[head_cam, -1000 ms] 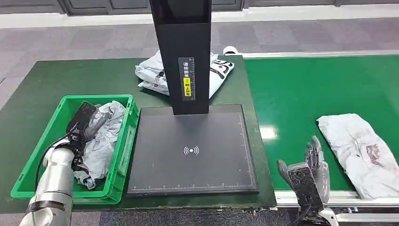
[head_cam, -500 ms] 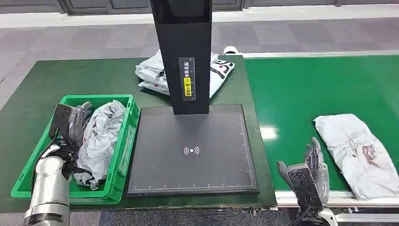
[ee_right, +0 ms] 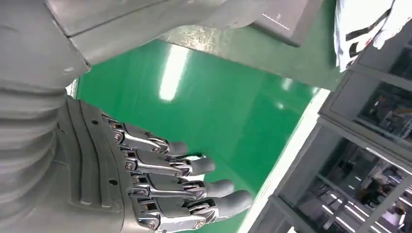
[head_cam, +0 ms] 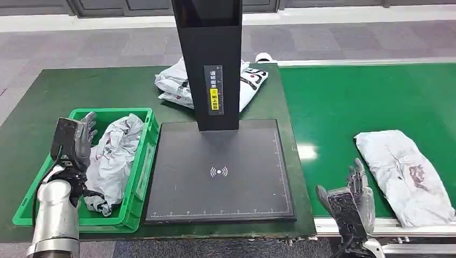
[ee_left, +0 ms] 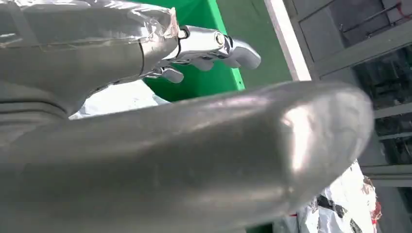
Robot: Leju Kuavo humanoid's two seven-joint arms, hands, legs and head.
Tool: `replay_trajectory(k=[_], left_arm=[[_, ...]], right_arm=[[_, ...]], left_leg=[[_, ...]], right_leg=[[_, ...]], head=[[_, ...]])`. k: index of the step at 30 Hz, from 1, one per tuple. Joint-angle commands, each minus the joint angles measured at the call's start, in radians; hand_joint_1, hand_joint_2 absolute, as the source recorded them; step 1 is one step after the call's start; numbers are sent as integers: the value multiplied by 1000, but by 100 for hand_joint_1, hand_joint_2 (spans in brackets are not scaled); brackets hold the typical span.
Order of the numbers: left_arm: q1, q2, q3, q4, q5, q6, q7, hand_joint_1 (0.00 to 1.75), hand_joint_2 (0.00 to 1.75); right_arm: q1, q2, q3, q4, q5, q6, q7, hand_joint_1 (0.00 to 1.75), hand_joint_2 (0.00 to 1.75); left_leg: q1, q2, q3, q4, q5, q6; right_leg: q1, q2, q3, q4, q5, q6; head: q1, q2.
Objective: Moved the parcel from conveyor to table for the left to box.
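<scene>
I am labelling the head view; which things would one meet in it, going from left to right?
Left hand → parcel in the green bin → black scanner platform → right hand → parcel on the conveyor.

The left hand [head_cam: 72, 141] is rising out of the green crate [head_cam: 141, 171], leaving the crumpled grey parcel [head_cam: 114, 156] lying loose inside; a second ago its fingers were down on that parcel, and now they are spread and empty above the crate's left side. The white parcel [head_cam: 404, 174] on the conveyor belt [head_cam: 349, 107] is drifting left, nearer the right hand [head_cam: 352, 200].
</scene>
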Motion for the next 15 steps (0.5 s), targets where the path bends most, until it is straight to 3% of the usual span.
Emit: replay_trajectory(k=[1, 4, 15], left_arm=[[9, -32, -38, -43, -36, 152, -24, 0, 0], [56, -101, -93, -241, -160, 525, -113, 0, 0], [72, -109, -114, -288, -153, 540, -121, 0, 0]], right_arm=[[-23, -39, -3, 67, 0, 9, 12, 0, 175], [-76, -54, -31, 129, 30, 28, 31, 0, 175], [-93, -62, -37, 152, 37, 28, 35, 0, 175]], left_leg=[[1, 0, 0, -1, 1, 1], [2, 0, 0, -1, 1, 1], [1, 0, -1, 0, 0, 1]], right_leg=[[1, -4, 2, -2, 0, 0], [2, -4, 2, -3, 1, 1], [1, -3, 1, -2, 1, 1]], head=[[0, 0], [0, 0], [0, 0]])
